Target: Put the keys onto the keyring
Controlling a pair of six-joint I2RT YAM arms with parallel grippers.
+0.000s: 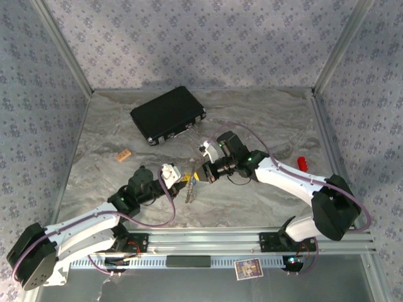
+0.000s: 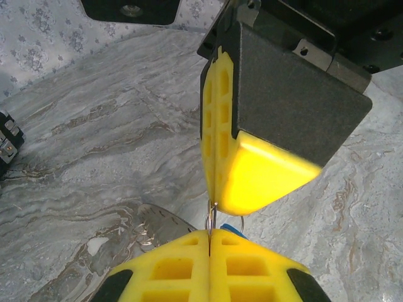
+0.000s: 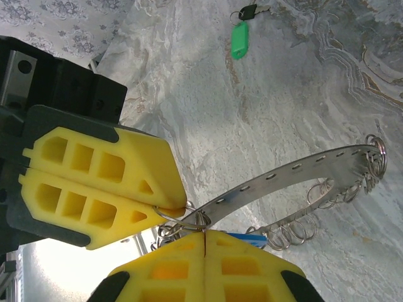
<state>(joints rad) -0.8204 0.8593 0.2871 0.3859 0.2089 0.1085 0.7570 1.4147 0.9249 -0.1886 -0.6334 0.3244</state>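
left gripper (image 2: 210, 236) and right gripper (image 3: 204, 234) tip to tip, both clamped on keyring (image 3: 283, 176) loops; green key (image 3: 240, 39) lies well apart

One keyring (image 3: 283, 179), two keys (image 3: 239, 41), one case (image 1: 168, 114).

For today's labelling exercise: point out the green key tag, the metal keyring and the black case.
green key tag (image 3: 238, 44): right wrist view, middle of the tag.
metal keyring (image 3: 289, 170): right wrist view, its perforated flat band.
black case (image 1: 168, 114): top external view, centre of lid.
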